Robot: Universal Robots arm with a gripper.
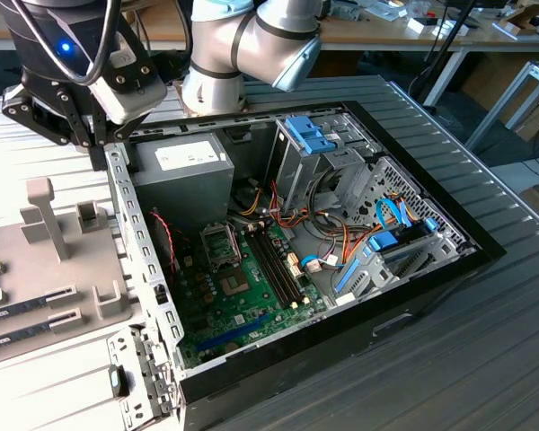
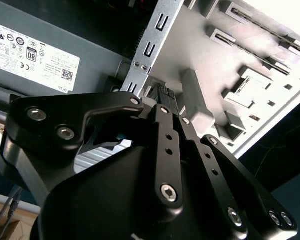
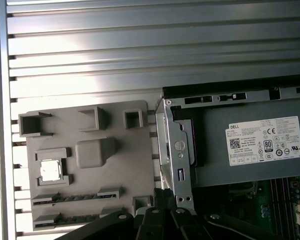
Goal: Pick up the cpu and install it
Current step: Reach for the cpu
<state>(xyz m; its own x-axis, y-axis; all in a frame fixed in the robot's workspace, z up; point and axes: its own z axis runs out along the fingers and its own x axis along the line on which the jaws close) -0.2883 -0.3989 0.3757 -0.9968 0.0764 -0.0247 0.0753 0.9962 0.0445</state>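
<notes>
The cpu point(image 3: 51, 170) is a small silver square lying flat in a recess of the grey fixture tray point(image 3: 130, 150), beside the open computer case point(image 1: 431, 278). My gripper point(image 2: 162, 94) hangs over the case's corner by the grey power-supply box point(image 1: 184, 175), its black fingers point(image 3: 162, 197) drawn together with nothing between them. In the exterior view the gripper point(image 1: 94, 144) sits at the case's upper left corner. The hinged socket frame point(image 1: 219, 244) on the green motherboard point(image 1: 242, 305) stands open. The cpu lies a short way from the fingertips, across the tray.
Long green memory sticks point(image 3: 72, 198) rest in slots of the tray. The case's metal side rail point(image 1: 139, 260) stands between the tray and the motherboard. Drive cages point(image 1: 319, 148) and bundled cables point(image 1: 341, 242) fill the case's far side. The ribbed metal table point(image 3: 140, 50) surrounds everything.
</notes>
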